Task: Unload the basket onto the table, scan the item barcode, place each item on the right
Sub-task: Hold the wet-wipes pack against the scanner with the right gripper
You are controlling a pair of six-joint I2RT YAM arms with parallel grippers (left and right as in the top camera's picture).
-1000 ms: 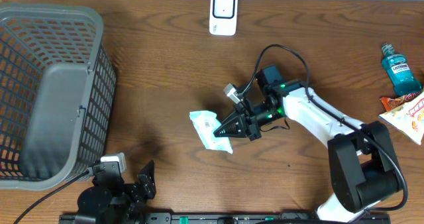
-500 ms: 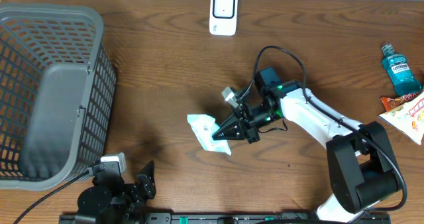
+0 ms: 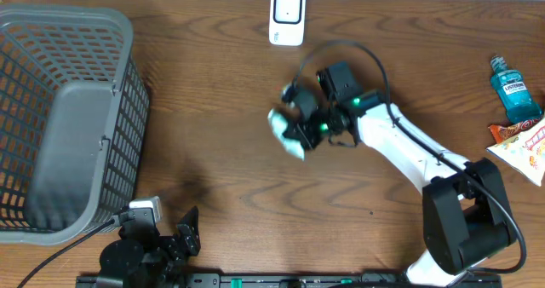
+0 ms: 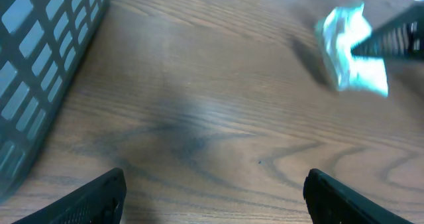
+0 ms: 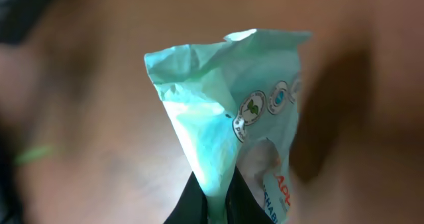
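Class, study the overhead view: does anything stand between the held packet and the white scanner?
Nothing visible does. The right gripper is shut on the packet, and only bare table lies between it and the white scanner.

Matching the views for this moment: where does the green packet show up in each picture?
Overhead: packet near the table's middle, below the scanner.
Left wrist: packet upper right, blurred, above the wood.
Right wrist: packet fills the middle, pinched at its lower edge.
Shared landmark: the right gripper, its dark jaws shut on the packet in every view.
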